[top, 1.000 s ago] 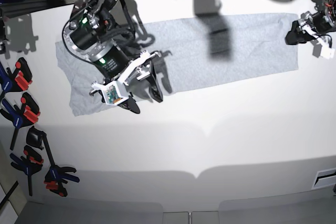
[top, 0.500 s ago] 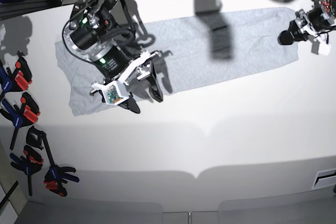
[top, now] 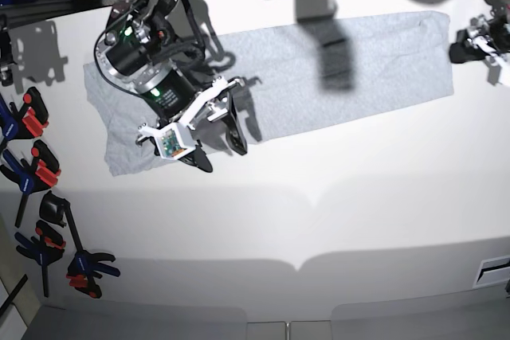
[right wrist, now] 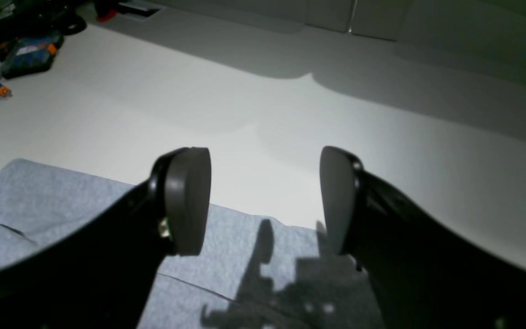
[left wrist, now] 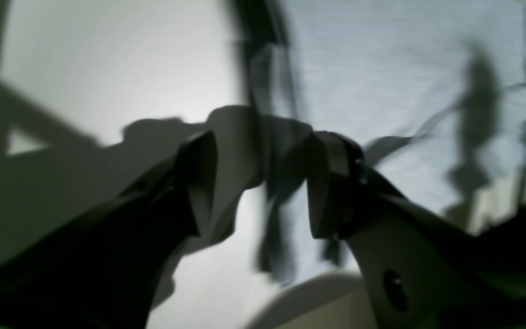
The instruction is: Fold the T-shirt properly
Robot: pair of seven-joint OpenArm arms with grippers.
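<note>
T-shirt (top: 303, 77) — folded into a long grey band across the table's (top: 335, 212) far side | right gripper (top: 219, 145) — jaws wide, empty, over its near edge | left gripper (top: 462, 44) — jaws parted, at its end

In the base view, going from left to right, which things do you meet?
Clamps → right gripper → T-shirt → left gripper.

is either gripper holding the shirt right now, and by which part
Nothing is held. The right gripper is open above the T-shirt's near edge with nothing between its pads. The left gripper is open too, by the shirt's end.
</note>
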